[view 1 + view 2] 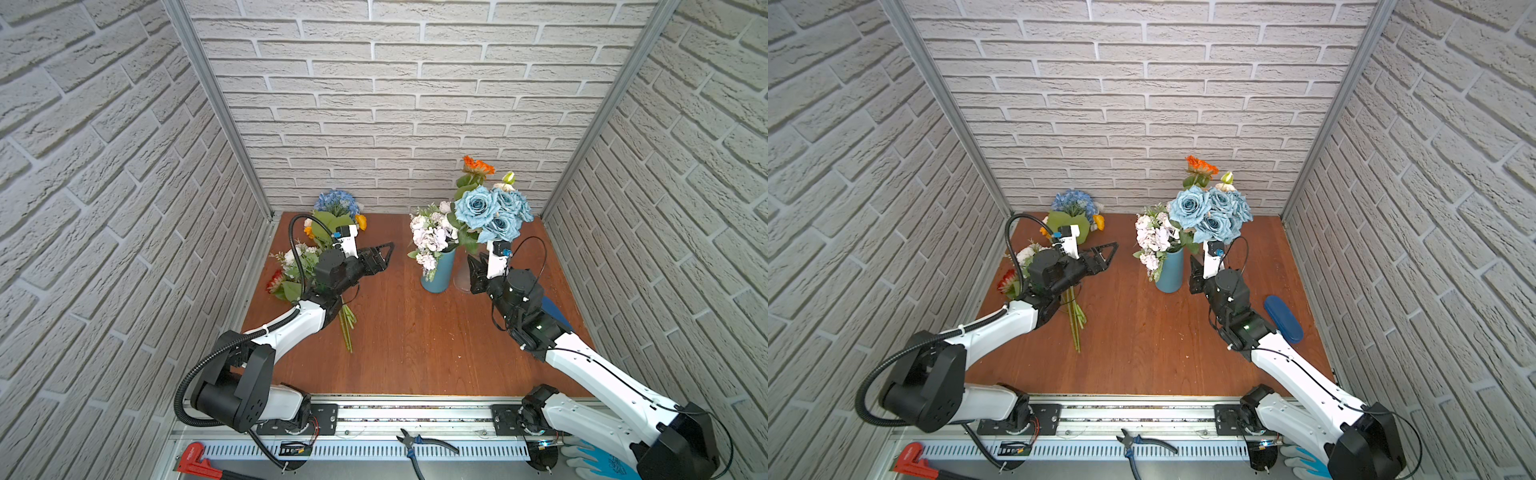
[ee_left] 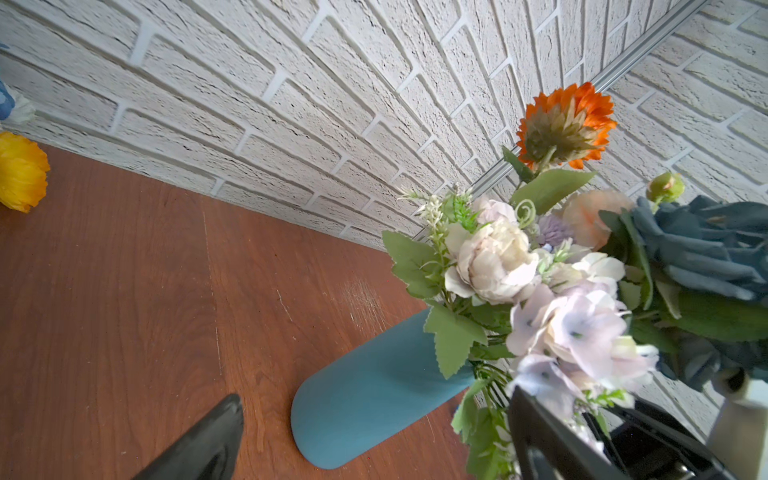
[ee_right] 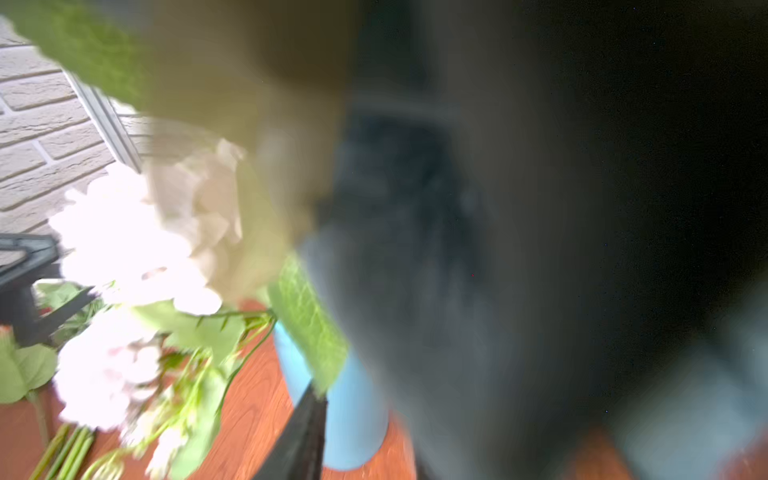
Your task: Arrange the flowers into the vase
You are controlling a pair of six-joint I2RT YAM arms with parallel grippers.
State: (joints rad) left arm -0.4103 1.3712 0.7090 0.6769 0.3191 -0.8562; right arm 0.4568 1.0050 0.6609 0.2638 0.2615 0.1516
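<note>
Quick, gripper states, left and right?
Left gripper: open, holding nothing.
Right gripper: partly open, beside the vase.

I see pliers [image 1: 415, 441] at six o'clock, a red wrench [image 1: 195, 457] at seven, a glove [image 1: 590, 461] at five, and a blue case [image 1: 1283, 318] at four.

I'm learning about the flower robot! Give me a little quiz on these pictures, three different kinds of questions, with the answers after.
1. True or false: the blue vase stands upright on the table.
2. Which bloom sticks up highest? A orange daisy, B purple tulip, C sunflower.
3. Fill in: the ___ gripper is wide open.
Key: 1 true; 2 A; 3 left gripper.
</note>
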